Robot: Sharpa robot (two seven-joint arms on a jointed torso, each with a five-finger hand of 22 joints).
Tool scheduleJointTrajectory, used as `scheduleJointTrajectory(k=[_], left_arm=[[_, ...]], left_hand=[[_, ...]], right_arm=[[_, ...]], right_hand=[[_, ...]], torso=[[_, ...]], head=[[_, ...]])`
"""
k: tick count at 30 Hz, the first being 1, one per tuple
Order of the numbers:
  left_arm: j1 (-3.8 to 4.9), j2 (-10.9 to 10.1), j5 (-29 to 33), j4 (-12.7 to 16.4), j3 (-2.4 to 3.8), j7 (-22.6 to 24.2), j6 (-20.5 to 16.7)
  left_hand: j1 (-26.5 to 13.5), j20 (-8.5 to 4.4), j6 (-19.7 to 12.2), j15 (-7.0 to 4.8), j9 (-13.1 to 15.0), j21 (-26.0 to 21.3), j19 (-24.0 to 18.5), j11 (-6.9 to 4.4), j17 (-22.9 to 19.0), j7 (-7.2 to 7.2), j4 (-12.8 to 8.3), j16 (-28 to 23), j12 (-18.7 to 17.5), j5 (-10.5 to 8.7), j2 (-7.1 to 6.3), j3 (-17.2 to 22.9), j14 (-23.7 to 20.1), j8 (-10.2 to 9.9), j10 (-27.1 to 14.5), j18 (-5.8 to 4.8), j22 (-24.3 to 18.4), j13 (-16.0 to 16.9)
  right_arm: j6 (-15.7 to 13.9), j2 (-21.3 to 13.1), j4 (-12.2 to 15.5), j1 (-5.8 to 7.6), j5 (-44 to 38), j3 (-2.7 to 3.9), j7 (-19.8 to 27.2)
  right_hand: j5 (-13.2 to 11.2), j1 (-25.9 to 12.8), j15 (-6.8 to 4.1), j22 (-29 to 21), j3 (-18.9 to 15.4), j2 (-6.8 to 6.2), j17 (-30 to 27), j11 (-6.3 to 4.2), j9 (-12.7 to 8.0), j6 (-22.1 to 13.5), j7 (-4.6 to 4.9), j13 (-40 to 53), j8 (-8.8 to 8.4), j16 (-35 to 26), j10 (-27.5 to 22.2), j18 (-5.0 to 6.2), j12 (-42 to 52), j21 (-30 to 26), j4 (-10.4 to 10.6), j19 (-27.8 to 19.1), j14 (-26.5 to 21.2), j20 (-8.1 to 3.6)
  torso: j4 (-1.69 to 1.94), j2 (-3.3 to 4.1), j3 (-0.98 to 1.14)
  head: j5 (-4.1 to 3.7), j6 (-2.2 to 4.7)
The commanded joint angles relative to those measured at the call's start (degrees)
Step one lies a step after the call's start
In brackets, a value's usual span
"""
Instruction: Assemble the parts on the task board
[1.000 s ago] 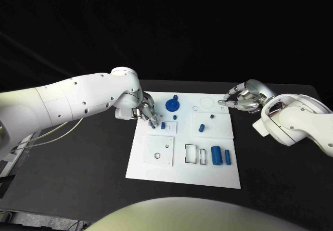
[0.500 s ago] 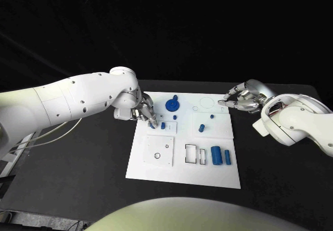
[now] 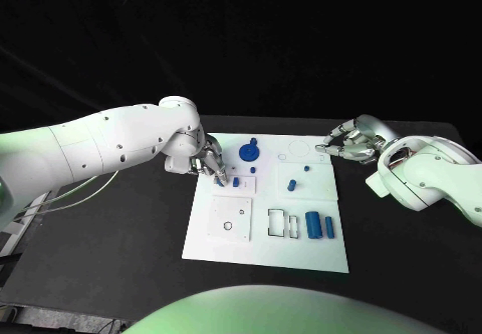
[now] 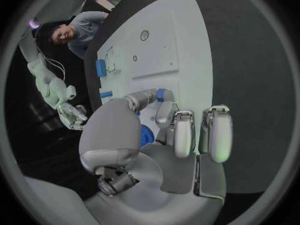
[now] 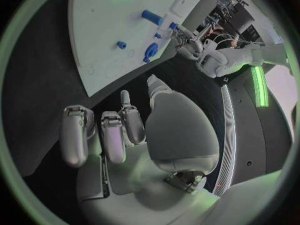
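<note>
Left hand (image 3: 208, 165) pinches a small blue part (image 3: 219, 181) in its fingers over the upper-left area of the task board (image 3: 266, 254) on the black table (image 3: 120, 229), while right hand (image 3: 348, 147) hovers at the board's upper-right edge, fingers curled in, holding nothing.

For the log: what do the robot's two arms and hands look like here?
Both arms have smooth, rounded, glossy white shells with small dark dots, the left arm and the right arm. Thin pale cables hang beneath the left arm. The left hand and right hand are silver metal with segmented fingers.
</note>
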Motion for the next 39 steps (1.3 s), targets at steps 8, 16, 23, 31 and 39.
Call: scheduleJointTrajectory(k=[8, 16, 23, 31, 39], left_arm=[[-0.41, 0.82, -0.99, -0.45, -0.51, -0.49, 1.16], [-0.43, 1.51, -2.23, -1.25, -0.59, -0.53, 0.68], [-0.47, 2.18, -2.56, -1.82, -0.68, -0.53, 0.26], [-0.5, 2.57, -2.64, -2.19, -0.82, -0.77, 0.02], [-0.51, 2.56, -2.72, -2.34, -0.87, -1.73, -0.46]], left_hand=[[0.23, 0.23, 0.18, 0.23, 0.14, 0.23, 4.75, -0.03, 15.1, -0.5, -9.14, 0.21, -0.15, 0.23, 0.72, 8.82, 5.86, 0.12, 0.36, -0.23, 14.34, -0.11], [0.24, 0.23, 0.18, 0.24, 0.17, 0.16, 4.72, -0.02, 15.1, -0.5, -9.1, 0.21, -0.2, -0.14, 0.83, 8.73, 5.86, 0.02, 0.35, -0.21, 14.31, -0.16], [0.29, 0.24, 0.12, 0.26, 0.23, 0.22, 4.74, -0.02, 15.1, -0.48, -9.06, 0.21, -0.26, -0.8, 1.01, 8.64, 5.86, -0.15, 0.32, -0.22, 14.33, -0.22], [0.47, 0.27, -0.04, 0.29, 0.43, 0.16, 4.71, 0.03, 15.1, -0.43, -9.02, 0.21, -0.35, -2.6, 1.43, 8.56, 5.86, -0.54, 0.26, -0.21, 14.31, -0.27], [0.82, 0.38, -0.11, 0.4, 0.49, -0.02, 4.62, 0.18, 15.1, -0.31, -8.87, 0.21, -0.35, -8.29, 2.09, 8.51, 5.86, -2.03, 0.18, -0.17, 14.26, -0.2]], right_arm=[[0.8, -0.01, 0.1, -0.03, -0.67, 0.0, 0.08], [0.82, -0.03, 0.18, -0.03, -0.77, 0.0, 0.09], [0.8, -0.04, 0.23, -0.03, -0.78, 0.0, 0.11], [0.82, -0.09, 0.29, -0.03, -0.81, 0.01, 0.11], [0.81, -0.12, 0.3, -0.03, -0.83, 0.01, 0.12]], right_hand=[[0.31, 0.47, -0.32, 9.94, -0.41, -0.11, 15.1, -0.11, 0.05, -0.34, 0.11, 3.84, 0.4, 0.23, -0.3, 1.15, -0.15, -0.22, -0.04, 1.0, 5.97, -0.36], [0.31, 0.47, -0.32, 9.94, -0.41, -0.11, 15.1, -0.11, 0.05, -0.34, 0.11, 3.84, 0.4, 0.23, -0.3, 1.15, -0.15, -0.22, -0.04, 1.0, 5.97, -0.36], [0.29, 0.59, -0.32, 9.94, -0.45, -0.1, 15.1, -0.1, 0.06, -0.37, 0.11, 3.78, 0.41, 0.23, -0.36, 1.16, -0.2, -0.28, -0.05, 1.0, 5.97, -0.36], [0.29, 0.59, -0.32, 9.94, -0.45, -0.1, 15.1, -0.1, 0.06, -0.37, 0.11, 3.78, 0.41, 0.23, -0.36, 1.16, -0.2, -0.28, -0.05, 1.0, 5.97, -0.36], [0.29, 0.59, -0.32, 9.94, -0.45, -0.1, 15.1, -0.1, 0.06, -0.37, 0.11, 3.78, 0.41, 0.23, -0.36, 1.16, -0.2, -0.28, -0.05, 1.0, 5.97, -0.36]], torso=[[0.01, -0.01, 0.01], [0.01, -0.02, -0.01], [-0.03, 0.02, -0.01], [-0.01, 0.01, 0.03], [0.03, -0.02, 0.03]], head=[[0.01, 0.0], [0.03, 0.0], [-0.01, 0.0], [-0.1, 0.0], [-0.16, 0.0]])
